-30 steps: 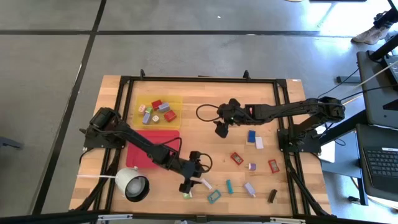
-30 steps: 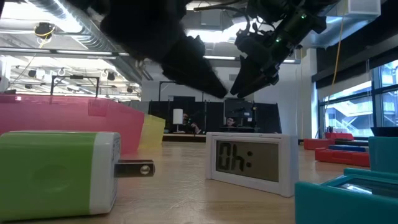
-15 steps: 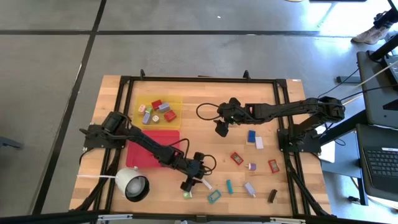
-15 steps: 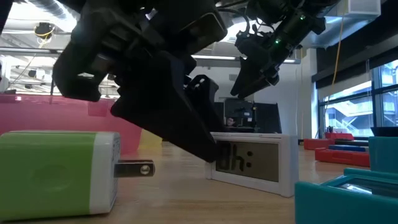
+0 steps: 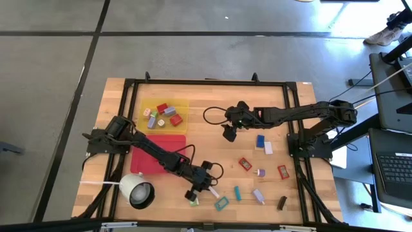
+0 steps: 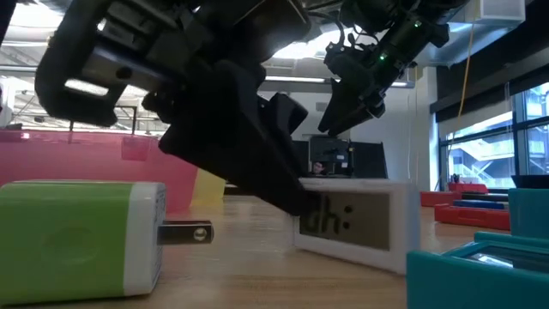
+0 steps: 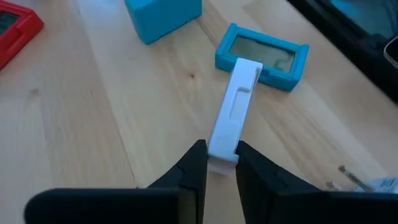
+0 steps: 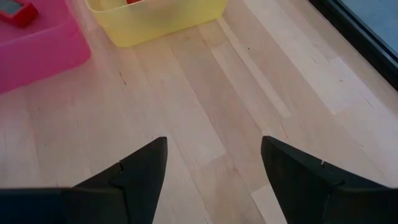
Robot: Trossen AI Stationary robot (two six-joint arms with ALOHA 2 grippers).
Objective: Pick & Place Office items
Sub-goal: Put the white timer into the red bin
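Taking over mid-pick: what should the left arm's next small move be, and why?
Probably lift straight up a little. The left gripper has its fingers closed around one end of the white clock, whose far end overlaps the teal clock; rising first should clear that before any carry toward the yellow tray.

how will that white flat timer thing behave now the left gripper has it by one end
The white timer looks like thin rigid plastic, so it probably stays stiff and light. The left gripper pinches only its near end, leaving most of it beyond the fingers, so it may pivot or droop. Its far end lies at the teal timer, which it might nudge.
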